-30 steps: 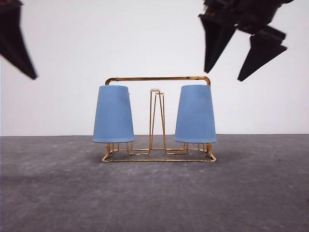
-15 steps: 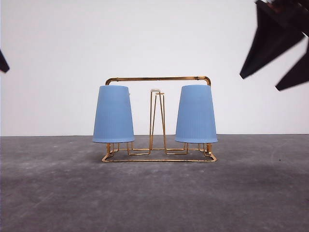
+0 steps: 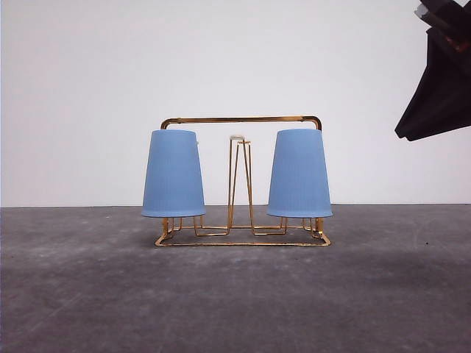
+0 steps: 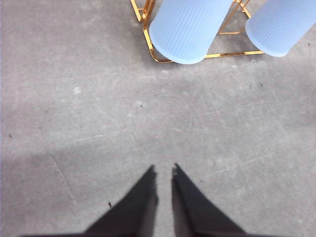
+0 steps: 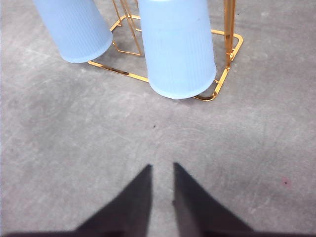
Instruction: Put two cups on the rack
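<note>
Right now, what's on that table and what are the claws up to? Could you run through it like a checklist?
Surface: grey table, lightly scuffed and speckled.
Job's things: gold wire rack standing upright; left cup and right cup, both light blue, upside down on the rack's two ends; middle prong bare.
Clutter: nothing seen.
Claws: left claw nearly closed, empty, above bare table short of the rack; right claw likewise, seen dark at the front view's upper right.
Cables: nothing seen.
Surroundings: plain white wall behind.

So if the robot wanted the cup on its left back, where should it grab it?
Probably around the ribbed wall of the left cup, upper half, coming from the open left side. It sits upside down on the rack, so it lifts straight up.
</note>
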{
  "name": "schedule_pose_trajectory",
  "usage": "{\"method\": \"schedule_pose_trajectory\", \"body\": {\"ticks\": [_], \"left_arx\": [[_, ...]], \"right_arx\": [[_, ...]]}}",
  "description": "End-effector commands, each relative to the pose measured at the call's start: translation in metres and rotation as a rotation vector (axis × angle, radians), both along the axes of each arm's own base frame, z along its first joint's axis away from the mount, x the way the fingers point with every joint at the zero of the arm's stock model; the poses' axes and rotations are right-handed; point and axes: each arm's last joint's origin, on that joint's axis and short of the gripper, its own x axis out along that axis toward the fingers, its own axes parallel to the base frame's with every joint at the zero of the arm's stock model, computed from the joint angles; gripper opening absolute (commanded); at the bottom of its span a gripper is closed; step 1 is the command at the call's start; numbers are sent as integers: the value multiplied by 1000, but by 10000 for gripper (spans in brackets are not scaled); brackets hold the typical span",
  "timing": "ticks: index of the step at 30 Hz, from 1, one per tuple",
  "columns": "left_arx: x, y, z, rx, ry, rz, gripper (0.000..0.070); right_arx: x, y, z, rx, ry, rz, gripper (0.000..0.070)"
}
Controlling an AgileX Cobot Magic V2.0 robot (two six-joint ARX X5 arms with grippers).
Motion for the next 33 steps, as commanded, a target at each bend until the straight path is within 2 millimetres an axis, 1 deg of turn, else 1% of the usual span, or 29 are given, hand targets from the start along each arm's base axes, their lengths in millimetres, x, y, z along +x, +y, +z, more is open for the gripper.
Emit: {"method": "schedule_pose_trajectory", "body": {"ticks": [1,13,15,17,19,21,23,25,28,33], "left_arx": [[1,-1,4,5,-27,-14,0],[-1,-1,5,4,-35,-20,0],[-7,0,6,6,-76,-19,0],[-13,4,3,8,-142,-6,0],[-21,8,-5,9,-243,17,0],[-29,13,-16,45,-355,49,0],[-37,18,-27,84,-459,109,0],[-44,22,-40,111,-528,177,0],[-50,25,-60,125,-574,228,0],[-49,27,-92,119,-578,289,0]], "right_arx": [[2,2,4,11,-13,3,37],[2,2,4,11,-15,3,37],[2,2,4,11,-15,3,37],[2,2,4,11,-15,3,37],[2,2,4,12,-15,3,37],[2,2,4,12,-15,3,37],[2,2,4,11,-15,3,37],[2,2,4,12,-15,3,37],[2,2,4,11,-15,3,37],[2,2,4,11,-15,3,37]]}}
